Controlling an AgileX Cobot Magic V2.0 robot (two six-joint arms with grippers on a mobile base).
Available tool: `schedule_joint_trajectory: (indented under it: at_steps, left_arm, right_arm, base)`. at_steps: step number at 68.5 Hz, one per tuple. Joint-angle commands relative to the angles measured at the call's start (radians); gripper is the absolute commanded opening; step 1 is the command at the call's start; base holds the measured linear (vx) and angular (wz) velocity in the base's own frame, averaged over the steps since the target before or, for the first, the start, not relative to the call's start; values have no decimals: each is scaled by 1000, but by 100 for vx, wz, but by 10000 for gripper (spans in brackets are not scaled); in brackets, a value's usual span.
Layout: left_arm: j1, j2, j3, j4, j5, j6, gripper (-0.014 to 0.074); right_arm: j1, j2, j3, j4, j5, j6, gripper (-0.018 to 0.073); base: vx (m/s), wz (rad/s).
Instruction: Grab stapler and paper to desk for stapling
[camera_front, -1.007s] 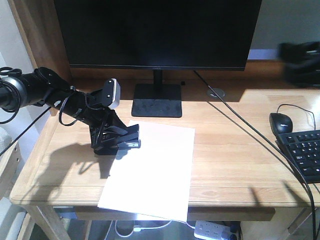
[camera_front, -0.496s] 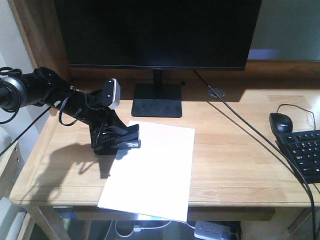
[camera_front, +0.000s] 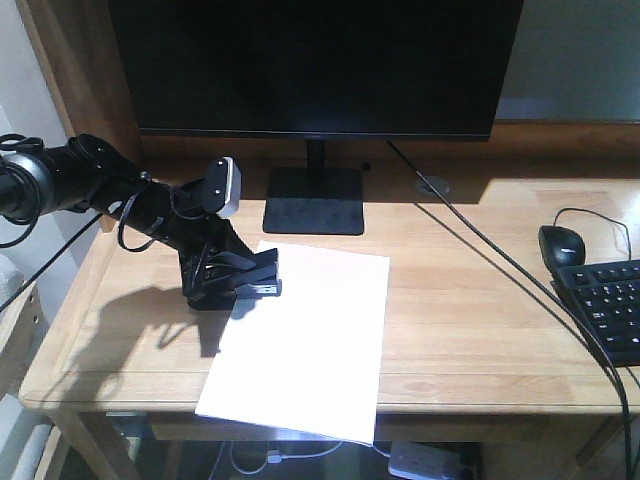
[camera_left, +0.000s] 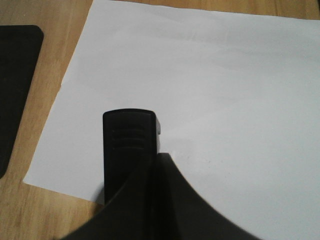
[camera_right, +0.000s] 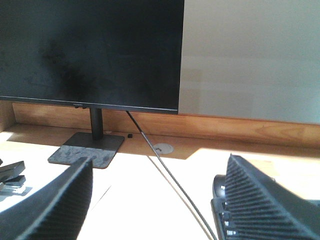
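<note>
Now the stapler (camera_front: 255, 277) is seen at the upper left corner of the paper (camera_front: 305, 340), its nose over the sheet's edge, with the left gripper's fingers shut on each other against it. From the left wrist view the stapler's black head (camera_left: 131, 145) is shown above white paper, near the sheet's left edge, and the finger (camera_left: 165, 200) beside it is pressed close. Whether the stapler's base is resting on the sheet or is held just above it cannot be told. The paper is laid flat on the desk (camera_front: 470, 330), in front of the monitor stand (camera_front: 313, 213), with its near edge hanging slightly past the desk's front rim.

Both task items are thus judged to be already on the desk, and the step in hand appears to be the setting of the stapler at the corner for stapling. A short downward press on the stapler's top would be called for next, with the paper's corner kept inside the throat.

The right gripper (camera_right: 155, 200) is shown in its own wrist view with fingers spread wide and nothing between them, aimed toward the monitor (camera_right: 90, 50); a keyboard (camera_front: 610, 305) and mouse (camera_front: 562, 243) lie close together at the right.
</note>
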Motion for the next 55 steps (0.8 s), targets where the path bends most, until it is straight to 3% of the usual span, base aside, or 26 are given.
schedule_joint_trajectory:
  at_steps: [1,55]
  left_arm:
    - [1,-62,-25,-54,16,-9,-6]
    - [1,-62,-25,-54,16,-9,-6]
  right_arm:
    - [-6,12,-22,-21,-58,-2,528]
    - [-6,12,-22,-23,-57,-4,528]
  base:
    - [0,0]
    - [0,0]
